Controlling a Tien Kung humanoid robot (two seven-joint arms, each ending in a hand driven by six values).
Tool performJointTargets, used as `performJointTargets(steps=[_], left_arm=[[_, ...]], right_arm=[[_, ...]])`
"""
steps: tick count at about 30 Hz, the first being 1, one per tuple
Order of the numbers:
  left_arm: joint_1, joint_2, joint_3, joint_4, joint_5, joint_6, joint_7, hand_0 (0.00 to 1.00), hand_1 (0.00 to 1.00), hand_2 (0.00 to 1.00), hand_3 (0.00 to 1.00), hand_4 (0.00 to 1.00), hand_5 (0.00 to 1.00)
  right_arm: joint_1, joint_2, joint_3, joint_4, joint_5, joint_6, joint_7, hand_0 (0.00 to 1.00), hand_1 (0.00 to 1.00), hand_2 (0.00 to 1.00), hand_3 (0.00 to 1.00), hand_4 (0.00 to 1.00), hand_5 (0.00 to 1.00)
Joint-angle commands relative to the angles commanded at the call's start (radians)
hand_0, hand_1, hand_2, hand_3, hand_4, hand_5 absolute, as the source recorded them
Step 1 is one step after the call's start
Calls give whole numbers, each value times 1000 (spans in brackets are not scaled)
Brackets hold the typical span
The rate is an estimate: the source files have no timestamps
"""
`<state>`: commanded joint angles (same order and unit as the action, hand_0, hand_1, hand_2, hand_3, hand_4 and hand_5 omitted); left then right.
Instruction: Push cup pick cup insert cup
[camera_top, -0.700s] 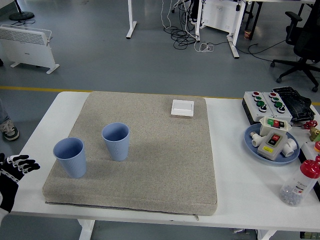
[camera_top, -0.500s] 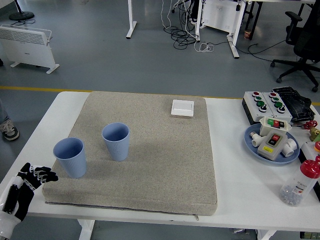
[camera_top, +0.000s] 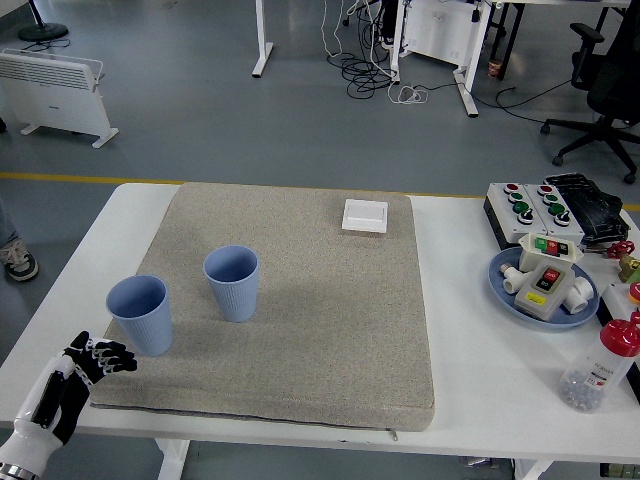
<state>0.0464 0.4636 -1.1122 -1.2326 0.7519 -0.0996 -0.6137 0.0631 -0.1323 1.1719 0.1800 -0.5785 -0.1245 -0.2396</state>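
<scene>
- Left hand (camera_top: 80, 378) at the mat's (camera_top: 330, 320) near-left corner, fingers half open, holding nothing
- It sits just short of the left cup (camera_top: 140, 315), not touching
- Second cup (camera_top: 232, 283) upright just right of the first, both on the mat, on the table (camera_top: 480, 400)

Single view, head cam. Mounted high on the robot's side, looking forward and down across the white counter (camera_top: 470, 380). Counter's near edge runs along the frame bottom; far edge sits about a third down, with grey floor, desk legs and cables beyond. Mid-range framing: the whole grey mat (camera_top: 300, 320) fits. Left hand (camera_top: 75, 385) enters at the bottom-left corner. No second view, no overlap.
</scene>
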Motion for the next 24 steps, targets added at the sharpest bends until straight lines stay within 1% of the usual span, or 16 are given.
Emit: performJointTargets(steps=[3, 7, 10, 13, 15, 20, 24], left_arm=[[-11, 2, 17, 6, -3, -2, 5, 569, 544, 524, 485, 547, 998], [-42, -4, 42, 17, 0, -1, 5, 569, 544, 524, 485, 547, 998], [-45, -4, 45, 19, 1, 0, 5, 595, 544, 527, 486, 547, 998], [-84, -5, 61, 35, 13, 3, 30, 595, 544, 527, 486, 547, 998], [-91, -5, 64, 38, 16, 3, 36, 604, 553, 533, 488, 551, 998], [-124, -2, 70, 59, 44, -3, 70, 604, 553, 533, 488, 551, 998], [-136, 1, 77, 71, 51, -6, 79, 610, 557, 536, 490, 556, 998]], right_arm=[[-2, 0, -1, 0, 2, 0, 0, 724, 648, 650, 578, 126, 475], [-4, 0, -1, 0, 2, 0, 0, 724, 648, 650, 578, 126, 475], [-4, 0, -1, 0, 2, 0, 0, 724, 648, 650, 578, 126, 475], [-1, 0, -2, 0, 5, 0, 1, 724, 648, 650, 578, 126, 475], [-1, 0, -2, 0, 6, 0, 1, 724, 648, 650, 577, 126, 475], [2, 0, -4, 0, 9, 0, 1, 724, 648, 650, 577, 126, 475], [3, -1, -4, 0, 8, 0, 1, 724, 648, 650, 578, 127, 475]])
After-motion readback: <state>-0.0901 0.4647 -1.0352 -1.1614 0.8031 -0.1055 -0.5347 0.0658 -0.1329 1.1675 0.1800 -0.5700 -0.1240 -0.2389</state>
